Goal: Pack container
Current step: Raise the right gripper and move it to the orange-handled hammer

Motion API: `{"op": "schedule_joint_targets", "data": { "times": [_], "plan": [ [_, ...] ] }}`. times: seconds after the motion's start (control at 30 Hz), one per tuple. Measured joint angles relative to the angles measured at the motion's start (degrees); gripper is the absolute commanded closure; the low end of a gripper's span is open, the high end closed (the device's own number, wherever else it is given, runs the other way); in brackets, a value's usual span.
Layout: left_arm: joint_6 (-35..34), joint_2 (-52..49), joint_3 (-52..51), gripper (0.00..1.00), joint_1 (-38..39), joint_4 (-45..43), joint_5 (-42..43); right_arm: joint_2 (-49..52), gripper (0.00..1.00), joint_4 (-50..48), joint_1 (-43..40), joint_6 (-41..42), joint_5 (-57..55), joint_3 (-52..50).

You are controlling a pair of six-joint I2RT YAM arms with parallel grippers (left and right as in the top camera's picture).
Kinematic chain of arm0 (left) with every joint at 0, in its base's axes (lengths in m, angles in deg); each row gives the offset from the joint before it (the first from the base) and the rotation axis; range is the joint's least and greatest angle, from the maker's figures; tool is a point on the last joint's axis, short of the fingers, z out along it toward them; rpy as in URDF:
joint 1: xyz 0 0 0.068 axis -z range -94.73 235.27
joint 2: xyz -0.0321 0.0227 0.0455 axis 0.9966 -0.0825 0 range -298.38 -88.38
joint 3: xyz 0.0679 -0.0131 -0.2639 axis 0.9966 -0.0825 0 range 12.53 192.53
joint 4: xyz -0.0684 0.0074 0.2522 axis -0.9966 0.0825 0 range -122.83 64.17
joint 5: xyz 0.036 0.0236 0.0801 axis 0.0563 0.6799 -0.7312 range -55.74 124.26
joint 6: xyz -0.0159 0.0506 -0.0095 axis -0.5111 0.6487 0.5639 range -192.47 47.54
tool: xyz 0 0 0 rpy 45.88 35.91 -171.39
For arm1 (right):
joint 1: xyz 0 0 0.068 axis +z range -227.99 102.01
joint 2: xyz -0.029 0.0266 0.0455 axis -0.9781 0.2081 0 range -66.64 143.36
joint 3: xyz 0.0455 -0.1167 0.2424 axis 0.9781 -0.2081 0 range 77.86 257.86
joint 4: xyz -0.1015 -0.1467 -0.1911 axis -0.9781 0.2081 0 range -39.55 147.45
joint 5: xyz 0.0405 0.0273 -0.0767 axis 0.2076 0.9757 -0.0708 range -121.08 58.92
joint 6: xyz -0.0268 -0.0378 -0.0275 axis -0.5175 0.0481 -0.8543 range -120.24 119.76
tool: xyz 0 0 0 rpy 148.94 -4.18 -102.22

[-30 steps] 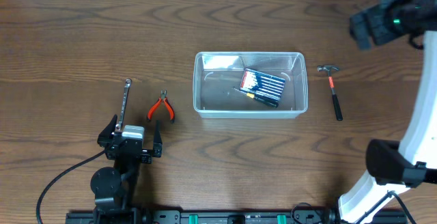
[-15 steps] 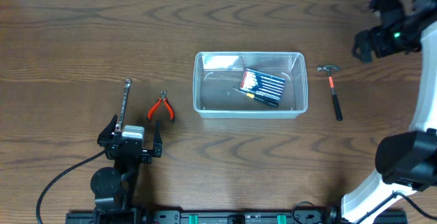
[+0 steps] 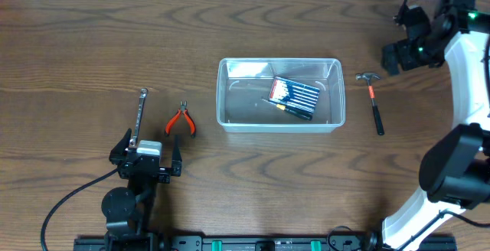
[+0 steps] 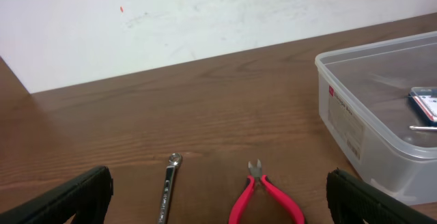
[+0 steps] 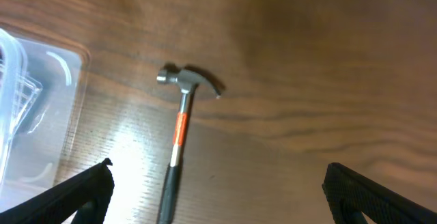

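Swung lower over the table (image 3: 76, 37) since a second ago, the right fingers (image 5: 68, 193) hang spread wide and empty, with the hammer (image 5: 179, 125) lying below between them. Left fingers (image 4: 61, 197), unmoved, also stand wide apart and empty, a wrench (image 4: 167, 190) and pliers (image 4: 263, 197) just ahead between them. Farther ahead, out past one finger, sits the container (image 4: 355, 125), holding a screwdriver set (image 3: 295, 92).
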Motion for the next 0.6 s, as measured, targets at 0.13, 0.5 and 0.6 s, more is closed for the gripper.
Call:
{"op": "schedule_joint_targets", "data": {
  "times": [0.13, 0.5, 0.6],
  "plan": [
    [0.0, 0.0, 0.0, 0.02, 0.0, 0.0, 0.0, 3.1, 0.01, 2.3, 1.3, 4.1, -1.1, 0.0],
    [0.0, 0.0, 0.0, 0.02, 0.0, 0.0, 0.0, 8.9, 0.01, 2.8, 3.7, 8.7, -2.0, -0.2],
    [0.0, 0.0, 0.0, 0.02, 0.0, 0.0, 0.0, 9.7, 0.01, 2.8, 3.7, 9.1, -2.2, -0.2]
  ]
}}
